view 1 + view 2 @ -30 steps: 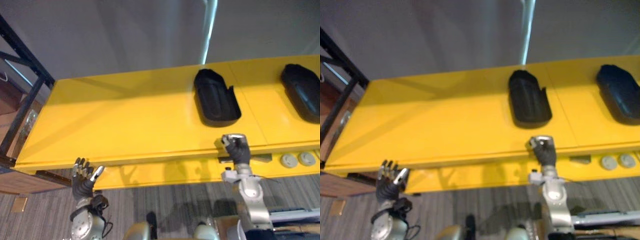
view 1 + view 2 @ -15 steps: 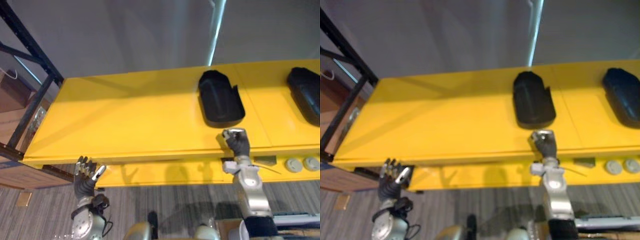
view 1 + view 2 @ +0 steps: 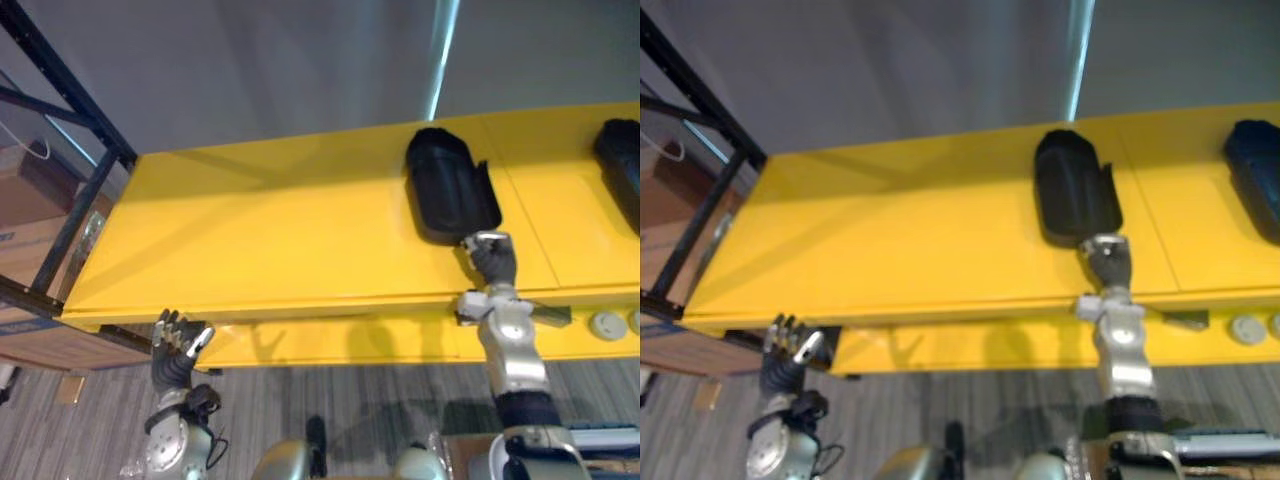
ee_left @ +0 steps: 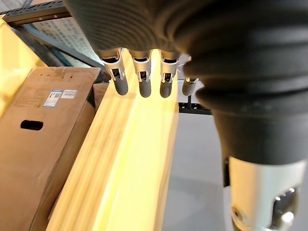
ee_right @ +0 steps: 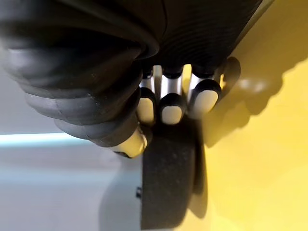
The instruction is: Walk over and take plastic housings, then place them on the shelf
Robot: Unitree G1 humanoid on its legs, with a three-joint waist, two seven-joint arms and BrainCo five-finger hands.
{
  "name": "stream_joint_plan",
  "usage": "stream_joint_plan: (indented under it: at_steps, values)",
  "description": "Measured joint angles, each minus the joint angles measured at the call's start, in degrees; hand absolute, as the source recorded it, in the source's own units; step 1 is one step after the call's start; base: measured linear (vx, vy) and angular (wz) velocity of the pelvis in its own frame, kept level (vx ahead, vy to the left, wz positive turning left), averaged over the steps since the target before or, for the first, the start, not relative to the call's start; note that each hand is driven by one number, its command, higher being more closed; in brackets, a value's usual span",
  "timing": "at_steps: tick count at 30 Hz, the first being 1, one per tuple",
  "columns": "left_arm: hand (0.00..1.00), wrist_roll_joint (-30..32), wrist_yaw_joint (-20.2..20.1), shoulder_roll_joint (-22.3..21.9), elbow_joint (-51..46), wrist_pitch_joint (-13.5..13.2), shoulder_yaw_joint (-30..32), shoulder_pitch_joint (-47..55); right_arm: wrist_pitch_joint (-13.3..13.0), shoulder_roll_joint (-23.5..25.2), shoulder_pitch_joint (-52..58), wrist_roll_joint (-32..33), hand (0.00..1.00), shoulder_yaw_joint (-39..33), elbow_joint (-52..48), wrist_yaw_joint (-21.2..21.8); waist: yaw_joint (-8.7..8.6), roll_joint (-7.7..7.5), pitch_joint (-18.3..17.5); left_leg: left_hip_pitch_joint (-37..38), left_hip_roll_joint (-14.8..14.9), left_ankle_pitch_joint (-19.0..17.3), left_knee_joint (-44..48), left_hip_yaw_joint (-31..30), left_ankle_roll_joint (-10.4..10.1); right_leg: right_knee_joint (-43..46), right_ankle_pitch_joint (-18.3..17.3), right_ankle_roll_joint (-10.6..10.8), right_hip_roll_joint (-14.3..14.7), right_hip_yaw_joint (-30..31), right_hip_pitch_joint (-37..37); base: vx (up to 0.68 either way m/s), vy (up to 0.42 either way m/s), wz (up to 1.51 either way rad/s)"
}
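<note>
Left eye view, long yellow table (image 3: 260, 230) under a grey wall, black rack (image 3: 60, 110) and cardboard box (image 4: 43, 144) beyond my left hand (image 3: 173, 355), fingers spread and relaxed, black plastic housing (image 3: 445, 190) just ahead of my right hand (image 3: 492, 265), touching it, grip I cannot tell, second housing (image 3: 622, 160) further right.

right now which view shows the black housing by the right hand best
The left eye view: the whole housing lies in plain sight on the yellow surface, just beyond the right hand. The right eye view shows much the same. The right wrist view catches one dark end, very close.
</note>
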Motion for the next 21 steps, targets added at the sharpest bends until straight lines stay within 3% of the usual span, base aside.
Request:
stream_joint_plan:
  at_steps: [4, 14, 17, 21]
  values:
    - [0.0, -0.4, 0.0, 0.0, 0.0, 0.02, 0.22, 0.13, -0.65, -0.41, -1.5, 0.13, 1.0, 0.05, 2.65, -0.02, 1.25, 0.13, 0.14, 0.97, -0.09, 1.06, -2.04, -0.16, -0.32, 0.5, -0.22, 0.06, -0.03, -0.23, -0.03, -0.04, -0.006, 0.04]
    - [0.0, -0.44, -0.12, -0.01, -0.01, 0.09, 0.55, 0.15, -2.21, -0.49, -1.34, 1.25, 1.0, 0.05, 2.94, -0.03, 1.18, 0.09, 0.18, 1.73, -0.72, 3.08, -4.92, -1.33, -0.07, 1.13, -0.55, 0.25, -0.66, -1.33, -0.22, 0.0, -0.003, 0.06]
    - [0.0, -0.43, -0.12, -0.04, -0.03, 0.07, 0.55, 0.26, -1.77, 1.28, 3.34, 1.22, 1.0, 0.99, -3.79, 0.42, 1.11, -0.07, 0.28, 1.87, -0.59, 3.09, -5.38, -0.94, -0.06, 0.86, -0.55, 0.25, -0.53, -1.12, -0.33, 0.03, 0.001, -0.06]
    - [0.0, -0.36, -0.12, -0.05, -0.05, -0.06, 1.64, 0.39, -1.53, 4.68, 14.53, 2.42, 1.0, 5.35, -18.52, 6.61, 0.72, -1.21, 1.0, 1.86, 0.11, 2.75, -5.58, 0.52, -0.05, 0.19, -0.47, 0.29, 0.16, 0.14, -1.02, 0.05, -0.007, -0.17]
